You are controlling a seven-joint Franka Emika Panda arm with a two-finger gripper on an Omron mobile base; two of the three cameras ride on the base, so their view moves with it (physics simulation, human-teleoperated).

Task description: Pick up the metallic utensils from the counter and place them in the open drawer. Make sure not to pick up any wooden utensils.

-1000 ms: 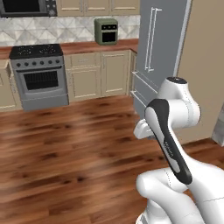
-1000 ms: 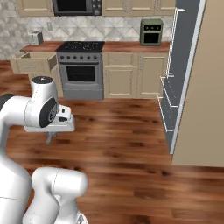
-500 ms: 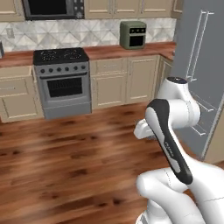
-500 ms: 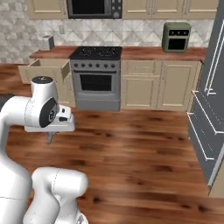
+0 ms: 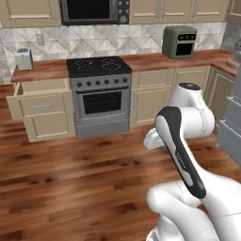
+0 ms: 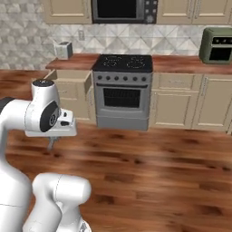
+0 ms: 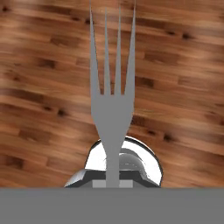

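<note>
Above the wood floor (image 7: 39,65), one fork (image 7: 112,105) in the gripper (image 6: 51,144).

You get even, bright rendered light with soft sheen on the wood floor (image 5: 70,179), slight softness throughout, and a sharp flat-grey fork (image 7: 111,105) close up.

Body's all glossy white, chunky rounded arm (image 5: 188,141) links. One link has a long black stripe down its side with tiny white lettering I can't read. Dark grey ring at a joint, with small pale marks. The hand (image 6: 50,128) block is a boxy white slab.
</note>
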